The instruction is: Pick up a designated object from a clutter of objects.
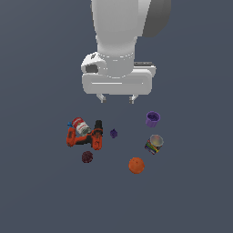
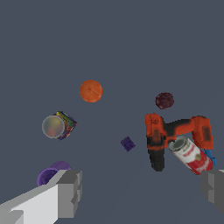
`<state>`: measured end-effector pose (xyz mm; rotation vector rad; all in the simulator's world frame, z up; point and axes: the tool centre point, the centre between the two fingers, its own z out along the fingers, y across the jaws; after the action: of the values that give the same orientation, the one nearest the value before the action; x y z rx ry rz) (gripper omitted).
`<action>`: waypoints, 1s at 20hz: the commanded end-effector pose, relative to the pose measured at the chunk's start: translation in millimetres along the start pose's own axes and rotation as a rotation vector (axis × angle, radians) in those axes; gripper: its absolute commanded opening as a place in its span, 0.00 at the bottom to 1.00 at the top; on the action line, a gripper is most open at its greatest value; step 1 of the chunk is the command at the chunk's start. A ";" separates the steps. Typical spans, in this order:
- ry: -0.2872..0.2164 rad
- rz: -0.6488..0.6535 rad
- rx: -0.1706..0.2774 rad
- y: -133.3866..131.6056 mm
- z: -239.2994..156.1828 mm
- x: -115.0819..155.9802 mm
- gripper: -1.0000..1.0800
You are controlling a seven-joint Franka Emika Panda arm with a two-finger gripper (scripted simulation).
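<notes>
The hand (image 1: 117, 98) hangs wide and empty above the clutter — free to descend, likely. The purple cup (image 1: 153, 119) stands upright just beside the striped can (image 1: 154, 144), apart from the power drill (image 1: 85, 135).

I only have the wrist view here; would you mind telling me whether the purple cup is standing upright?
Observer: Yes. In the exterior view the purple cup stands upright with its mouth up, apart from the other items.
Operator: Thank you. What is its nearest neighbour?
Observer: The striped can, standing upright just in front of it, not touching.
Operator: And where is the claw relative to the cup?
Observer: The claw hangs open above the floor, toward the exterior view's left of the cup, holding nothing.
</notes>
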<state>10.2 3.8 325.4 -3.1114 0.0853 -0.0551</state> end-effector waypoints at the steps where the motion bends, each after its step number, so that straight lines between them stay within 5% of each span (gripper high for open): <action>1: 0.000 0.000 0.000 0.0 0.0 0.0 0.62; 20: 0.011 -0.002 -0.020 -27.9 5.7 -0.7 0.62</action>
<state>11.4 29.2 323.6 -3.1256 0.0729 -0.0730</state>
